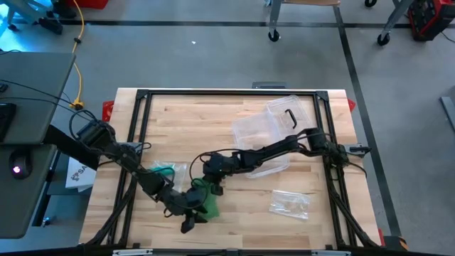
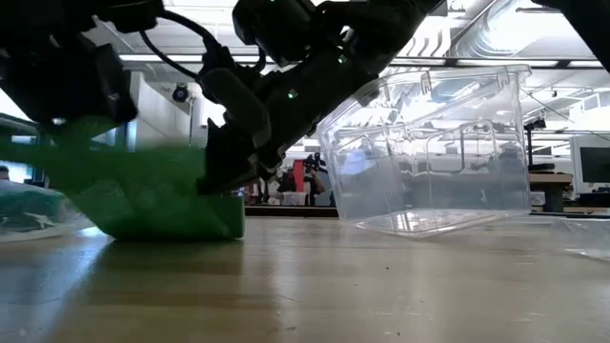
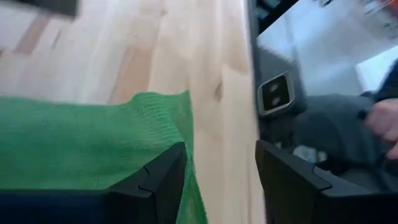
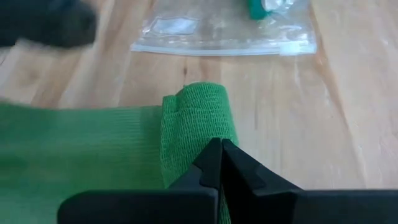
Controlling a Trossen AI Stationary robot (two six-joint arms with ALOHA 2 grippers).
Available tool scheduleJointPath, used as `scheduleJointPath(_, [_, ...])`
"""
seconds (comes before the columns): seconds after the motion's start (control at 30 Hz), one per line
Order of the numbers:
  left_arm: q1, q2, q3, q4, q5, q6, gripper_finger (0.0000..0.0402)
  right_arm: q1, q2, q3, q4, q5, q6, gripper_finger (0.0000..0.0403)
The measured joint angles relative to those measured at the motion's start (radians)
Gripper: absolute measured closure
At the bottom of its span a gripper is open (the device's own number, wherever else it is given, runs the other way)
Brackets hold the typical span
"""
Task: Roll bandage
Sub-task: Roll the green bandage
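On the wooden table [image 1: 234, 213], right claw [image 4: 221, 152] pinches green bandage [image 4: 193, 124] (left claw [image 3: 217, 180] spread).

I count one green bandage [image 1: 206, 197], one clear plastic tub [image 1: 264, 135], two clear plastic bags [image 1: 290, 203] on my counter [image 1: 213, 114], and two pincers [image 1: 213, 186].

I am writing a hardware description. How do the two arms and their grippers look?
Both arms are dark, jointed, with black cables looping alongside. The left gripper has two matte black, angular, blocky fingers. The right gripper has black fingers tapering to narrow tips above a broad flat base. No markings are visible.
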Motion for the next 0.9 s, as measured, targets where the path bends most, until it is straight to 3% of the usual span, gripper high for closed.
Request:
scheduleJointPath(0.13, [-0.021, -0.027, 0.044, -0.181, -0.022, -0.049, 0.0216, 0.016, -0.002, 0.000, -0.001, -0.001, -0.012, 0.0403])
scheduleJointPath(0.3, [-0.050, -0.031, 0.053, -0.178, -0.075, -0.103, 0.0216, 0.021, -0.009, 0.000, -0.005, 0.002, -0.013, 0.0403])
scheduleJointPath(0.6, [-0.098, 0.079, 0.052, -0.251, -0.401, -0.205, 0.0216, 0.021, -0.010, 0.000, -0.006, 0.004, -0.011, 0.0403])
scheduleJointPath(0.73, [-0.081, 0.178, 0.052, -0.229, -0.354, -0.287, 0.0225, 0.021, -0.011, 0.000, -0.011, 0.004, -0.009, 0.0403])
scheduleJointPath(0.9, [-0.097, 0.244, 0.103, -0.157, -0.286, -0.263, 0.0247, 0.021, -0.012, -0.001, -0.015, 0.000, -0.002, 0.0403])
